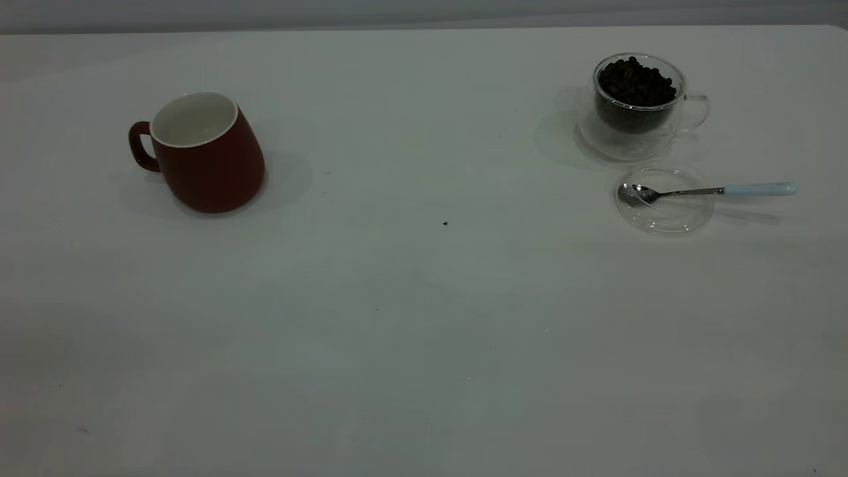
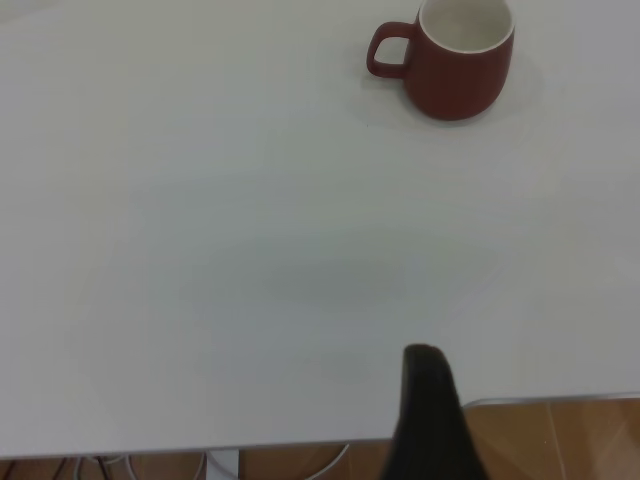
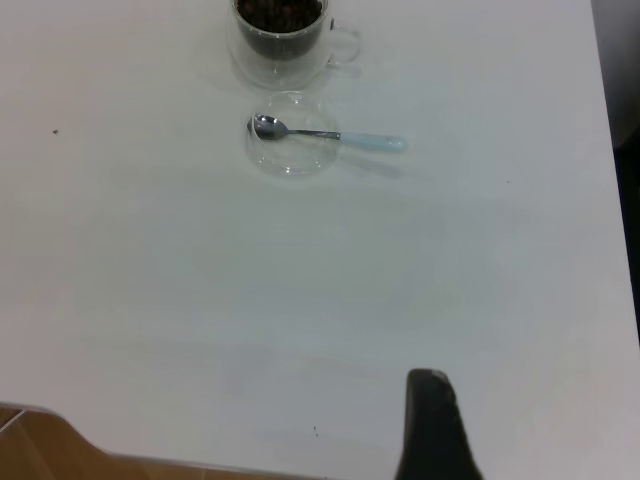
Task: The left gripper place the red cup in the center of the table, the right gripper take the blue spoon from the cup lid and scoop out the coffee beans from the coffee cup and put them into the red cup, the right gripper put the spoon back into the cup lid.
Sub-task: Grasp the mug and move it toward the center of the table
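Step 1 not begun: red cup (image 1: 207,154) stands far left on table (image 1: 424,318), untouched. Blue spoon (image 1: 709,191) laid across cup lid (image 1: 664,212), far right, nr coffee cup (image 1: 637,106). Finger state of both grippers can't be told. Next: left reach to cup needed.

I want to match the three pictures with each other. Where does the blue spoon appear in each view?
Exterior view: the blue spoon is at the right, its bowl in the cup lid, its handle past the rim.
Left wrist view: not in it.
Right wrist view: the spoon is in the upper middle of the picture.
Shared landmark: the coffee cup of beans, beside the lid in both.
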